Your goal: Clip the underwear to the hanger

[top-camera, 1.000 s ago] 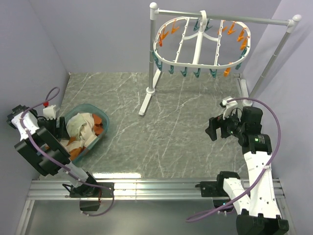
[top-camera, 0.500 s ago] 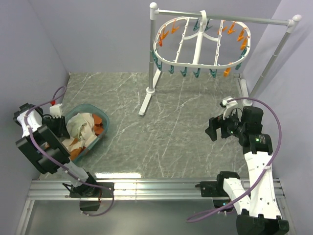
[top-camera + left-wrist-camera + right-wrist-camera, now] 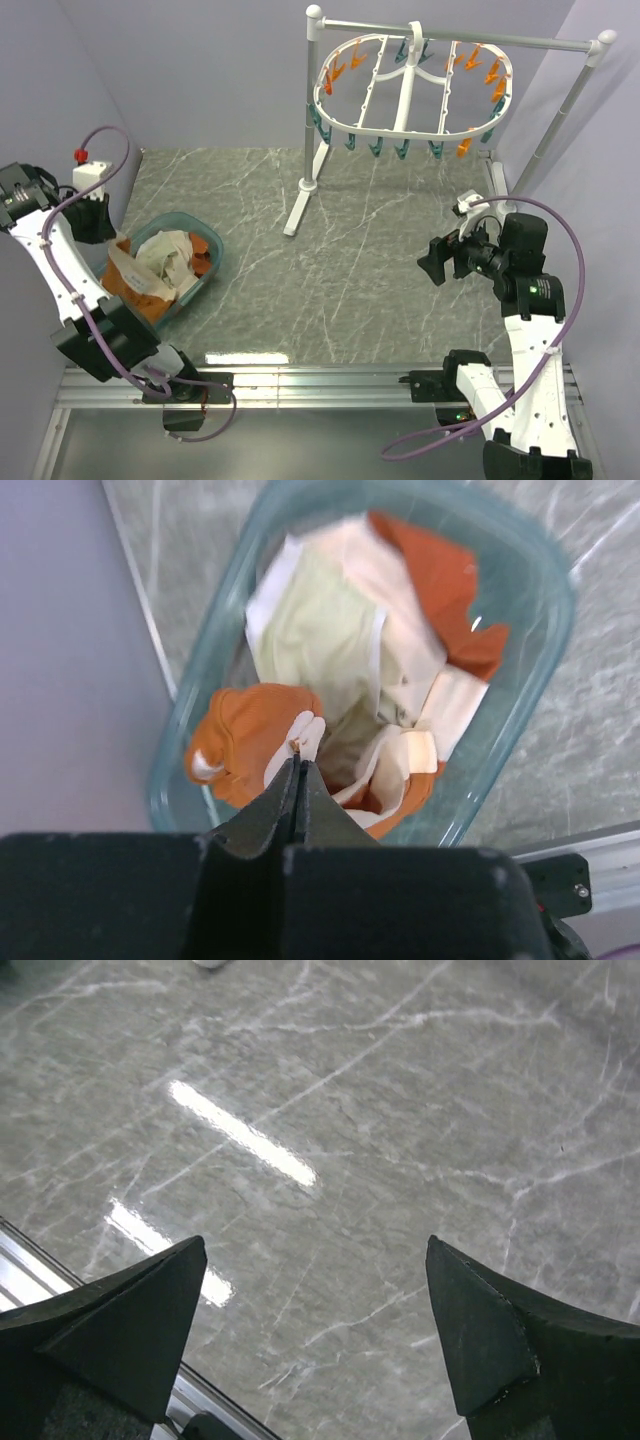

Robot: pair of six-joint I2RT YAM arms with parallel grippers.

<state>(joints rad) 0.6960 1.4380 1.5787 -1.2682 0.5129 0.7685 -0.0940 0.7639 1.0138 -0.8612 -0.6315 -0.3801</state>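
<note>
Hanging at the back, the hanger [image 3: 404,105] is well apart from the bin [image 3: 535,680], over which the underwear [image 3: 245,740] sags. I judge it light and limp. My left gripper [image 3: 298,770] pinches its cream trim, the firmest hold; my right gripper [image 3: 315,1245] gapes empty.

The tabletop [image 3: 380,260] is grey-green marble, streaked with thin white veins. The hanger [image 3: 405,100] is white, and its clothespins [image 3: 377,147] are some teal, some orange. The pole stand [image 3: 310,110] is pale grey-white. The bin [image 3: 545,570] is see-through teal. The underwear [image 3: 245,735] is rust-orange with cream trim. The cloth [image 3: 320,630] is pale green-cream, and the other garments [image 3: 440,590] are orange and cream. The walls [image 3: 200,70] are soft lavender. The arms [image 3: 535,345] are white with black joints.
</note>
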